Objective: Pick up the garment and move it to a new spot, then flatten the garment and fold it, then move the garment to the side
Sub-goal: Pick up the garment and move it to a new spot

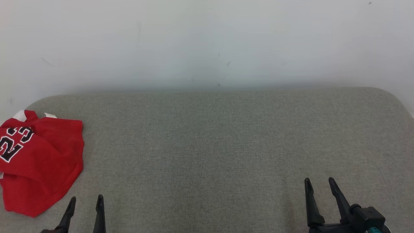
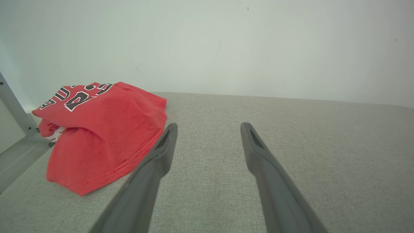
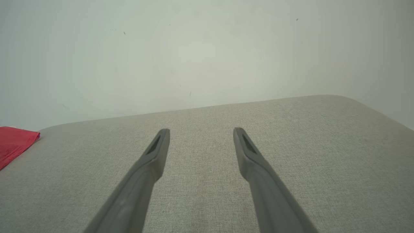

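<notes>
We see one pale wall rising behind one grey, fabric-covered desk with rounded corners. One red garment, a jersey printed with black-and-white numerals, lies crumpled in a heap at the desk's left edge, partly cut off by the head view's border. We count two grippers low over the desk's near side: the left gripper just beside the garment's near hem, the right gripper well apart from it. Both pairs of jaws stand spread, holding nothing.

The right end effector hangs spread and empty over grey cushion — red garment at far left.
</notes>
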Tool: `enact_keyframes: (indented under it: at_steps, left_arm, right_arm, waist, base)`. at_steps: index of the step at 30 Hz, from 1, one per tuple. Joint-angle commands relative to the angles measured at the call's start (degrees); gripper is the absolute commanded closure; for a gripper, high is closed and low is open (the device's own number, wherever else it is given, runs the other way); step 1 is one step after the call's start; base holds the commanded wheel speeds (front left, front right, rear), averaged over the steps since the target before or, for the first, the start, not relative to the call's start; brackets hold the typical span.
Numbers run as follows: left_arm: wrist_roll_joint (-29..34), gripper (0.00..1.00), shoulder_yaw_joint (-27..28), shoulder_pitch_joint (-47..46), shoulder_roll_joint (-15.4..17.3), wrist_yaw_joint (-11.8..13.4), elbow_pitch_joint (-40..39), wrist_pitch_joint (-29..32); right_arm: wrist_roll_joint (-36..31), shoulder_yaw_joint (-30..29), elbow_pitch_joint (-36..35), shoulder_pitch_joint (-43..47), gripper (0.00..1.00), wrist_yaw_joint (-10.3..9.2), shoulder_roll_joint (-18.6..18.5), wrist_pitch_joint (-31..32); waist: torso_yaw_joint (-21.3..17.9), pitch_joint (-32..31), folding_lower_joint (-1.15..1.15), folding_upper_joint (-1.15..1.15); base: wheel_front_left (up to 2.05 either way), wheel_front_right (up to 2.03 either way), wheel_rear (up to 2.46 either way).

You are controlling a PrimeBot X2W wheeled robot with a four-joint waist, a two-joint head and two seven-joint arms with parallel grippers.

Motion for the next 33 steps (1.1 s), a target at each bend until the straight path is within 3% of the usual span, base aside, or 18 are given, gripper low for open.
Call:
enact_keyframes:
  at_steps: [1,14,33]
  left_arm:
    - [0.0,0.00,0.0,0.3,0.3,0.2,0.0,0.1]
    - [0.1,0.00,-0.7,-0.7,0.7,1.1,0.0,0.0]
    - [-0.6,0.00,-0.3,1.0,1.5,3.4,-0.1,0.0]
  right_arm:
    - [0.5,0.0,-0.2,-0.1,0.00,-0.12,0.1,0.2]
    - [0.9,-0.4,0.1,0.4,0.00,-0.12,0.1,0.3]
    - [0.8,-1.5,0.4,1.9,0.00,-0.12,0.1,0.8]
  waist:
    - [0.0,0.0,0.00,0.00]
    - [2.2,0.0,0.00,0.00]
    - [18.0,0.4,0.00,0.00]
  base:
    - [0.00,0.00,0.00]
    - [0.00,0.00,0.00]
    - [0.00,0.00,0.00]
